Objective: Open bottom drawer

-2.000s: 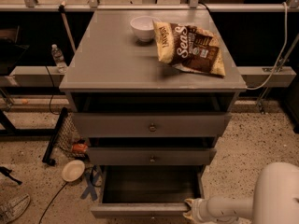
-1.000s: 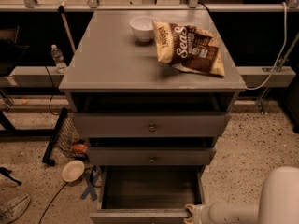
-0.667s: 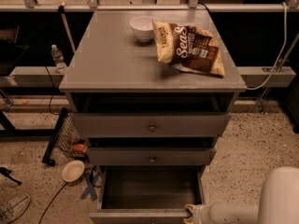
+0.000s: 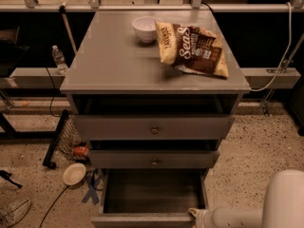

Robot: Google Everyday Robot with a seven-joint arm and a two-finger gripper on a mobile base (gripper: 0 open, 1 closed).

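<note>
A grey three-drawer cabinet [image 4: 152, 65] stands in the middle of the camera view. Its bottom drawer [image 4: 152, 194] is pulled far out, its dark inside shows and its front [image 4: 142, 220] runs along the lower edge of the view; its knob is out of view. The top drawer [image 4: 153, 127] and middle drawer [image 4: 153, 158] each show a round knob and stand slightly out. My gripper [image 4: 194, 214] is at the bottom right, by the right end of the bottom drawer's front, on the white arm [image 4: 247, 217].
A white bowl [image 4: 144, 28] and a snack bag [image 4: 192, 48] lie on the cabinet top. On the speckled floor at left are a plate [image 4: 74, 174], a wire basket [image 4: 71, 139] and a cable; a water bottle [image 4: 58, 59] stands on a grey ledge behind. A dark rack stands behind.
The bottom drawer has come a little further out toward the camera, and my gripper and arm have moved down with it toward the lower edge.
</note>
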